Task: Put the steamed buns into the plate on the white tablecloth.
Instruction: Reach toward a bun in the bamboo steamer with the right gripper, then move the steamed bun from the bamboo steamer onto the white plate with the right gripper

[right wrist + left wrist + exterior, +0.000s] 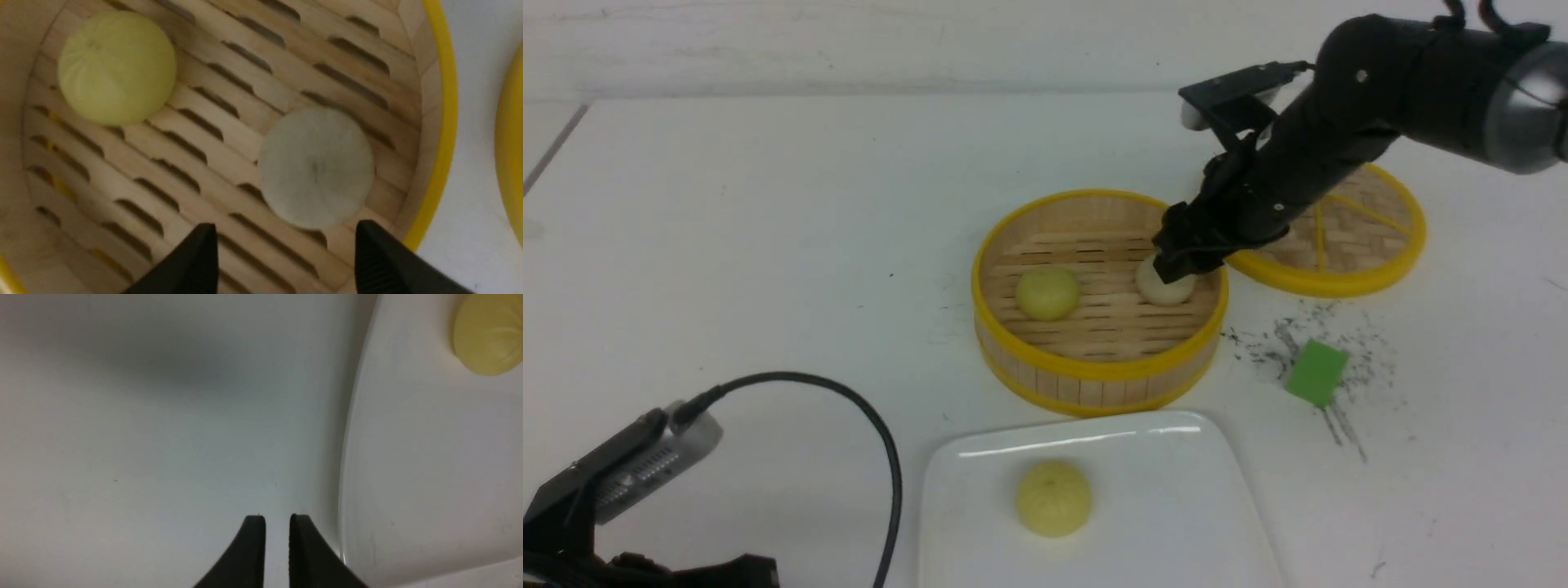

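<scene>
Plate [1168, 523] lies nearest us, white and square, at the bottom centre of the front view on the white tablecloth [768, 245]. One pale yellow bun [1053, 497] sits on it. In its wrist view the left pincer [278, 522] has its fingers drawn almost together, with a thin slit between them and nothing held, just beside the plate's rim.

Farther up, mid-frame, stands the bamboo steamer [1094, 376]. It has a second yellow bun [1047, 293] on its slats at the left and an off-white bun [1168, 287] at the right. The right pincer [1180, 261] reaches down into the steamer over that off-white bun. Its wrist view shows the fingers spread wide on either side of the bun, and we cannot tell whether they touch it.

A green block [1316, 372] lies right of the steamer, and the woven lid [1372, 237] rests at the upper right.
</scene>
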You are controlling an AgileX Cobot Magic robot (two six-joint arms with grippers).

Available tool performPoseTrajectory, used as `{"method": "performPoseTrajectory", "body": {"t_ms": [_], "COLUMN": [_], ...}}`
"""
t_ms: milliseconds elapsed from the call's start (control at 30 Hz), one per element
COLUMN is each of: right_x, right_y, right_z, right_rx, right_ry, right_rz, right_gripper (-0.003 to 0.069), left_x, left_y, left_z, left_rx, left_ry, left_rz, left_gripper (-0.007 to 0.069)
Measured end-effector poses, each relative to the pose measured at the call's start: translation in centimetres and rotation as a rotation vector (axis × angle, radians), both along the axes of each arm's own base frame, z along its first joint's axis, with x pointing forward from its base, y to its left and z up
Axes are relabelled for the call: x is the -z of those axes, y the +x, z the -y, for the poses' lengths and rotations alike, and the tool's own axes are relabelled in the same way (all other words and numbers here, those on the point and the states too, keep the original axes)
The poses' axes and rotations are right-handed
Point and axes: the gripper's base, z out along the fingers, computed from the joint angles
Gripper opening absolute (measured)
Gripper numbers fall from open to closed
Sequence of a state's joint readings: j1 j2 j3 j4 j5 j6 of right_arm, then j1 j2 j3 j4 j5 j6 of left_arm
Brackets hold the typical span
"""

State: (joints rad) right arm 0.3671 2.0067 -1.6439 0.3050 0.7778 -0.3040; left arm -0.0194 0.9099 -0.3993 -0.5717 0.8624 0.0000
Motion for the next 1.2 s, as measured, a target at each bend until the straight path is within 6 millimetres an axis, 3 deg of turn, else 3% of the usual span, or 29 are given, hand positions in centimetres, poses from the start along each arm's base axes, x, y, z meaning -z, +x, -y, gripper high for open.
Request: {"method": "performPoseTrajectory", "body": {"t_ms": [200, 300, 433, 467, 600, 733, 800, 867, 900, 967, 1067, 1100, 1133, 1167, 1200], "right_x": [2.6, 3.2, 3.1, 2.8, 0.6, -5.5, -8.9, -11.1, -11.2, -10.8, -7.3, -7.0, -4.4, -4.2, -2.6], "right_y": [1.5, 1.6, 1.7, 1.6, 0.7, -2.3, -5.0, -8.1, -8.3, -11.1, -14.2, -14.4, -15.4, -15.4, -15.7], "right_z": [-0.4, -0.4, -0.5, -0.4, -0.3, 0.5, 0.9, 1.1, 1.0, 0.5, -0.5, -0.5, -1.0, -1.0, -1.3], "right_rx": [-0.012, -0.017, -0.014, -0.015, -0.026, -0.058, -0.083, -0.12, -0.127, -0.191, -0.256, -0.259, -0.251, -0.249, -0.228], "right_ry": [-0.027, -0.033, -0.029, -0.026, -0.013, 0.031, 0.077, 0.15, 0.153, 0.181, 0.154, 0.15, 0.128, 0.125, 0.114], "right_rz": [0.011, 0.007, 0.017, 0.02, 0.021, 0.031, 0.004, -0.041, -0.045, -0.098, -0.185, -0.195, -0.217, -0.216, -0.191], "right_gripper": [0.0451, 0.0365, 0.0078, 0.0042, 0.0022, 0.0022, 0.0022, 0.0022, 0.0022, 0.0022, 0.0024, 0.0024, 0.0026, 0.0026, 0.0031], "left_x": [0.0, 0.0, 0.0, 0.0, 0.0, 0.0, 0.0, 0.0, 0.0, 0.0, 0.0, 0.0, 0.0, 0.0, -0.1], "left_y": [0.1, 0.1, 0.1, 0.1, 0.1, 0.1, 0.1, 0.1, 0.1, 0.1, 0.1, 0.1, 0.2, 0.2, 0.3], "left_z": [0.0, 0.0, 0.0, 0.0, 0.0, 0.0, 0.0, 0.0, 0.0, 0.0, 0.0, 0.0, -0.1, -0.1, -0.1], "left_rx": [-0.007, -0.007, -0.007, -0.007, -0.007, -0.007, -0.007, -0.007, -0.007, -0.007, -0.008, -0.008, -0.01, -0.012, -0.015], "left_ry": [0.002, 0.002, 0.002, 0.002, 0.002, 0.002, 0.002, 0.002, 0.002, 0.002, 0.002, 0.002, 0.003, 0.004, 0.005], "left_rz": [0.011, 0.011, 0.011, 0.011, 0.011, 0.011, 0.011, 0.011, 0.011, 0.011, 0.013, 0.013, 0.017, 0.019, 0.025], "left_gripper": [0.0147, 0.0154, 0.0162, 0.0163, 0.0169, 0.0174, 0.0179, 0.0181, 0.0181, 0.0181, 0.0184, 0.0185, 0.0189, 0.0189, 0.0192]}}
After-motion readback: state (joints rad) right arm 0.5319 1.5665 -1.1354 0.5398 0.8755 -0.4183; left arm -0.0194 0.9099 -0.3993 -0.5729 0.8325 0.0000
